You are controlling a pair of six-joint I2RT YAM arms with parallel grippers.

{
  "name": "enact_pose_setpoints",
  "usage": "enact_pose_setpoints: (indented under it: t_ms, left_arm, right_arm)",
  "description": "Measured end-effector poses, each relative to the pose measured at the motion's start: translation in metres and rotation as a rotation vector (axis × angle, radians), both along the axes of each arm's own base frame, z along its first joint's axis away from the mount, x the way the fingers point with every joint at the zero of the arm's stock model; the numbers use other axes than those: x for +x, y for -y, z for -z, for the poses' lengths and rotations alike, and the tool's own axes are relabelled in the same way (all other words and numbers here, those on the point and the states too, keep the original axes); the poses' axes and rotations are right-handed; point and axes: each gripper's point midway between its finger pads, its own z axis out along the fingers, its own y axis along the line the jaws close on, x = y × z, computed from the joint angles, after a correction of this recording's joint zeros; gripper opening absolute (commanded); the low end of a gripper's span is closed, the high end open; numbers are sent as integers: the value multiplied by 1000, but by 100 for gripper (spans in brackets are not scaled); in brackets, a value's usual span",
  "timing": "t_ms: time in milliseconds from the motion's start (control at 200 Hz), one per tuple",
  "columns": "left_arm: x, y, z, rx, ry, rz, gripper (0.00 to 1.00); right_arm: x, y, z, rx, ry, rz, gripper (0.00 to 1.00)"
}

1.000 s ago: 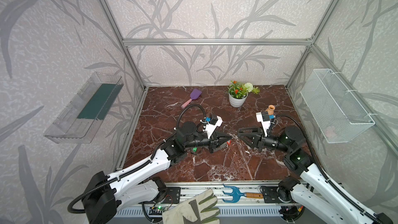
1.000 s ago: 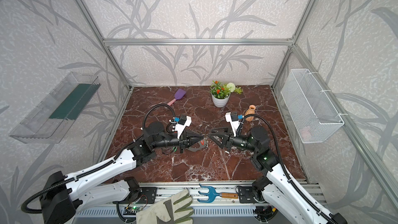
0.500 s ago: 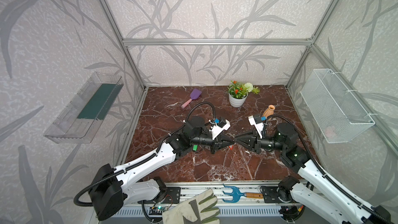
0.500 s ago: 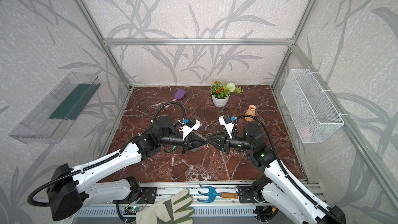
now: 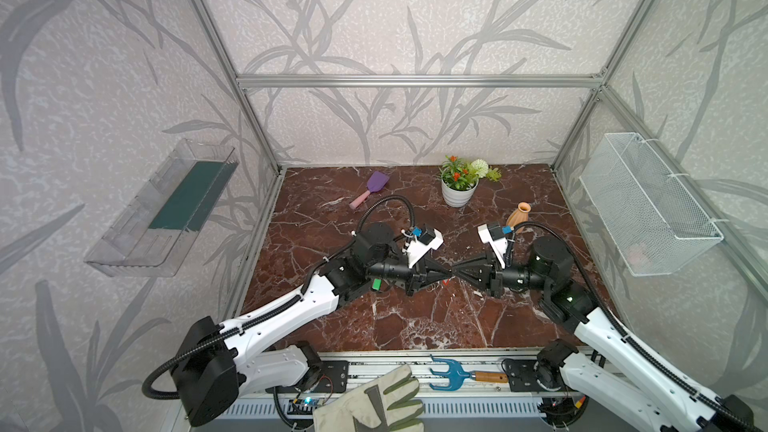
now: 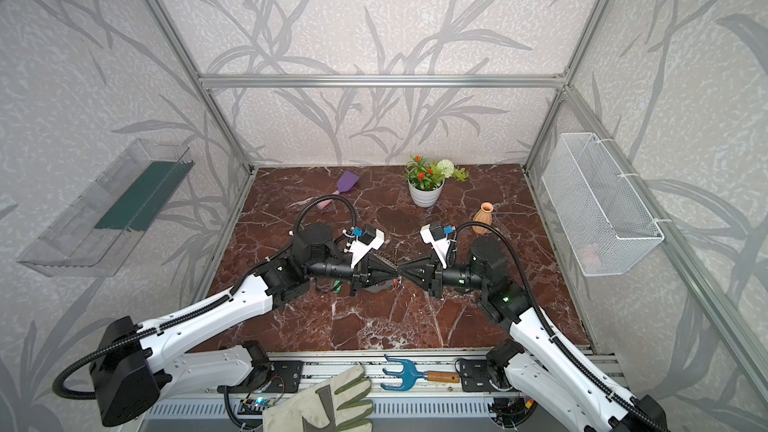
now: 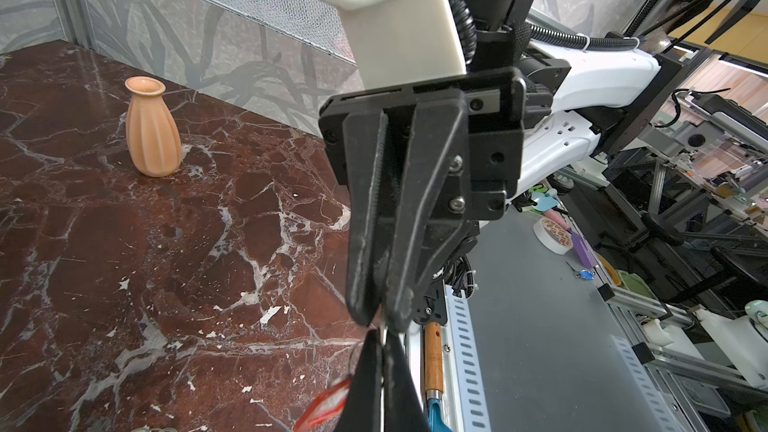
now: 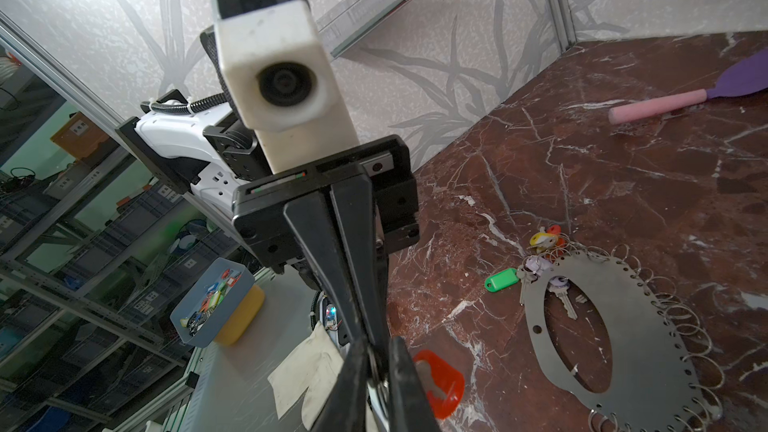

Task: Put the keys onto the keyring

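In both top views my two grippers meet tip to tip above the middle of the table. The left gripper is shut on the silver loop of a red key, which hangs beneath it. My right gripper faces it, its jaws narrowed onto the same loop. The grey keyring, fringed with silver rings, lies flat on the marble, mostly hidden under the left gripper in the top views. Green, yellow and lilac keys cluster at its end.
A peach vase, a potted plant and a purple spatula stand behind the arms. A wire basket hangs on the right wall, a clear shelf on the left. A blue hand fork and a glove lie at the front rail.
Both grippers have moved toward each other until their tips meet. The right jaws have closed from half open to nearly shut around the loop that the left holds.
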Motion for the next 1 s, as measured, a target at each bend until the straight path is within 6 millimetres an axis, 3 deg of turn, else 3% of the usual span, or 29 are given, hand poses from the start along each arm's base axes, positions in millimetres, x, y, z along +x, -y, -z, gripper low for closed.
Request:
enact_pose_setpoints:
  t_ms: [275,430,520,620,785,1000]
  left_arm:
    - [3,-1,0,0,-18,-11,0]
    - [3,-1,0,-2,-32,-16,0]
    - [5,-1,0,-7,-35,-24,27]
    - [11,-3,2,-21,-40,-58,39]
    - [21,-10,12,-54,-51,-122,46]
    - [42,-37,12,-156,-87,-268,53]
  right_arm:
    - [-1,-1,0,-2,15,-9,0]
    - [-1,-1,0,-2,18,-7,0]
    - [1,-1,-1,-1,22,5,0]
    - [4,-1,-3,9,22,24,0]
    - [13,-3,-5,38,7,61,0]
    - [24,-4,-7,88,2,103,0]
